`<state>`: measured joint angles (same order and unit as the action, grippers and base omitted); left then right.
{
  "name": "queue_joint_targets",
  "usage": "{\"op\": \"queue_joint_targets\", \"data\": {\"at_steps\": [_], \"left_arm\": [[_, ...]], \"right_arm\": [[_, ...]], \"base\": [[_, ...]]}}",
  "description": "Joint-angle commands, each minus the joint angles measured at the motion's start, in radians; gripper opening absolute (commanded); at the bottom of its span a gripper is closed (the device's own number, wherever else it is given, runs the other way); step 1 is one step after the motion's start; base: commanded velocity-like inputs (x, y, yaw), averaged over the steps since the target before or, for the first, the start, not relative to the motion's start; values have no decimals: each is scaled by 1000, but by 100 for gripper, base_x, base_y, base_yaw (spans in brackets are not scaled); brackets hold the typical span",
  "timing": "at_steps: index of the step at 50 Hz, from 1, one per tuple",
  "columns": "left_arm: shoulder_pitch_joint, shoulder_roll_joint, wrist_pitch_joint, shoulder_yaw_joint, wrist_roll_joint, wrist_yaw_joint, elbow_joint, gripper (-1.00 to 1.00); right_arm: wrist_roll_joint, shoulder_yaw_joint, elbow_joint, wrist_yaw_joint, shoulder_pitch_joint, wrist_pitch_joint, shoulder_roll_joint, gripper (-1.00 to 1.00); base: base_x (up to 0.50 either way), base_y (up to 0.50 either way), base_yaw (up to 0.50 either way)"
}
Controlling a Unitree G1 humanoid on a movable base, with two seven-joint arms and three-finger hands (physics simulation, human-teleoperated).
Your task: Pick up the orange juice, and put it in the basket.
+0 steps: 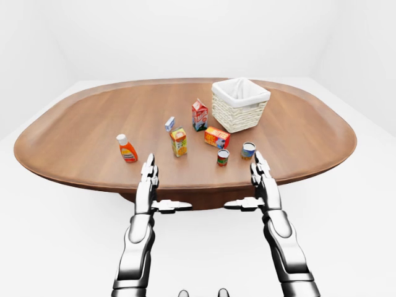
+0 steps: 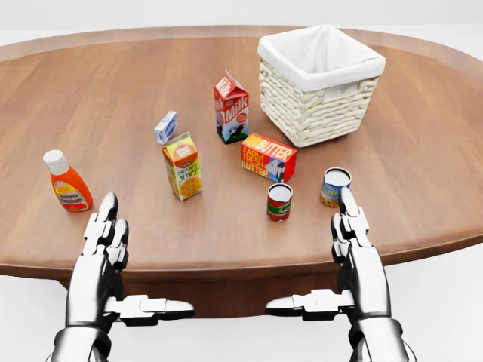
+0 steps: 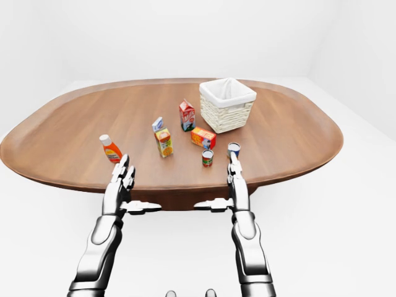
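1. On the wooden table (image 2: 423,188), the orange juice (image 2: 183,166) carton stands upright, a little left of the table's middle in the head view, with a small blue-and-white carton (image 2: 165,127) just beyond it and the milk (image 2: 231,107) to its far right
2. My left hand (image 2: 106,241) hangs at the near edge of the table, palm turned inward, fingers stretched flat and thumb pointing right; it holds nothing
3. My right hand (image 2: 355,241) mirrors it on the right side, fingers equally spread and empty, its fingertips just near of the blue-labelled can (image 2: 334,186)
4. From the left hand the juice lies farther in and to the right; from the right hand it lies well to the left, past the red can (image 2: 279,202). I judge the left hand the nearer one, with a clear path
5. The carton's long axis is vertical, so I'd come in from the side with fingers around its narrow faces
6. The basket (image 2: 321,102) sits at far right, beyond the butter box (image 2: 268,157), so the carry would run rightward and away from me
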<state>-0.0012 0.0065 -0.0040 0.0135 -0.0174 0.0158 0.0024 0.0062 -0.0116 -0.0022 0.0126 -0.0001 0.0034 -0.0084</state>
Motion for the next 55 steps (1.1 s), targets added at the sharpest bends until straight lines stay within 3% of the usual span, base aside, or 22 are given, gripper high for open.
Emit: {"op": "queue_joint_targets", "data": {"at_steps": [1, 4, 9, 15, 18, 19, 21, 23, 27, 30, 31, 32, 33, 35, 38, 43, 47, 50, 55], "left_arm": [[-1, 2, -29, 15, -48, 43, 6, 100], [-6, 0, -52, 20, -71, 49, 16, 100], [-1, 2, -47, 13, -58, 35, 3, 100], [-11, -1, -54, 24, -81, 24, 21, 100], [48, -5, 3, 11, -83, 9, -154, 100], [66, -10, 31, 11, -97, 2, -214, 100], [116, -18, 89, 6, -127, -16, -391, 100], [178, -17, 91, -5, -133, -37, -595, 100], [270, -20, 91, 7, -68, -92, -886, 100], [320, -25, 91, 28, -48, -82, -1036, 100], [345, -15, 91, 33, -50, -85, -1046, 100], [375, 7, 91, 36, -46, -96, -1048, 100], [394, 23, 91, 38, -47, -115, -1049, 100], [409, 54, 91, 29, -64, -141, -1049, 100], [414, 84, 91, 4, -60, -167, -1049, 100], [397, 79, 91, -32, -18, -164, -1049, 100], [383, 55, 91, -39, 44, -136, -1049, 100], [388, 35, 91, -18, 21, -115, -1049, 100], [391, 33, 91, -15, 18, -112, -1049, 100]], "right_arm": [[-4, -14, -27, 22, 7, 19, -10, 100], [-8, -14, -11, 35, 3, 8, -11, 100], [12, -28, -5, 41, 4, -1, -12, 100], [20, -29, -31, 39, 10, 12, -10, 100], [28, -19, -148, 43, 54, 45, -4, 100], [56, -15, -235, 59, 83, 78, 0, 100], [168, -1, -451, 117, 152, 84, 12, 100], [196, 17, -649, 113, 229, 84, 8, 100], [64, -6, -931, 12, 345, 84, 17, 100], [103, -4, -1041, 32, 449, 84, 1, 100], [105, 1, -1044, 11, 492, 65, -22, 100], [118, 4, -1044, -21, 544, -23, -56, 100], [136, 9, -1045, -49, 588, -91, -97, 100], [159, 13, -1045, -86, 627, -91, -171, 100], [254, -10, -1045, -99, 638, -91, -209, 100], [300, -15, -1045, -125, 679, -91, -263, 100], [354, -39, -1045, -175, 700, -91, -273, 100], [401, -71, -1045, -174, 706, -91, -256, 100], [378, -54, -1045, -174, 694, -91, -256, 100]], "base": [[0, 0, 0], [0, 0, 0], [0, 0, 0], [0, 0, 0], [0, 0, 0], [0, 0, 0], [0, 0, 0], [0, 0, 0], [0, 0, 0], [0, 0, 0], [0, 0, 0], [0, 0, 0], [0, 0, 0], [0, 0, 0], [0, 0, 0], [0, 0, 0], [0, 0, 0], [0, 0, 0], [0, 0, 0]]}}
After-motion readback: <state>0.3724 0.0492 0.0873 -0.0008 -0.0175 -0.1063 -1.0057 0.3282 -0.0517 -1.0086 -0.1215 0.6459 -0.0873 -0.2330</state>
